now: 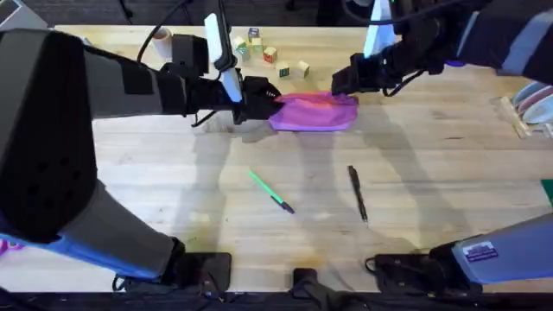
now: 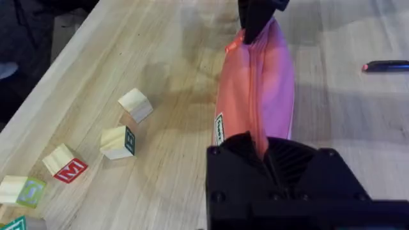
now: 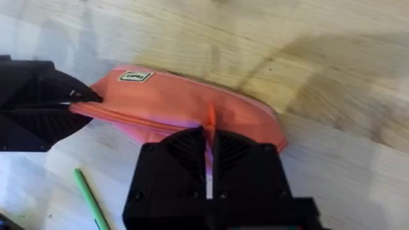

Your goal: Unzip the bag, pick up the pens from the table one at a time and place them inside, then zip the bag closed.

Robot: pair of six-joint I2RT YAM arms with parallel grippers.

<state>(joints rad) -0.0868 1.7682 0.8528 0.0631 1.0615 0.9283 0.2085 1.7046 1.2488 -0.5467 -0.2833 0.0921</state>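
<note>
1. The bag [image 1: 315,112] is lying at the far middle of the surface [image 1: 432,164], its zipper running closed along the top.
2. The left hand [image 1: 266,97] is pinching the bag's left end.
3. The right hand [image 1: 343,84] is clamping its fingers on the zipper pull at the right end.
4. The green pen [image 1: 270,191] and black pen [image 1: 358,193] are lying apart, nearer the bases.

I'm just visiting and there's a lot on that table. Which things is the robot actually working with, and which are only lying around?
In use:
- pink bag, held at one end by the left gripper and at the other by the right gripper

Lying about:
- green pen
- black pen

- lettered wooden blocks
- paper cup
- plates
</note>
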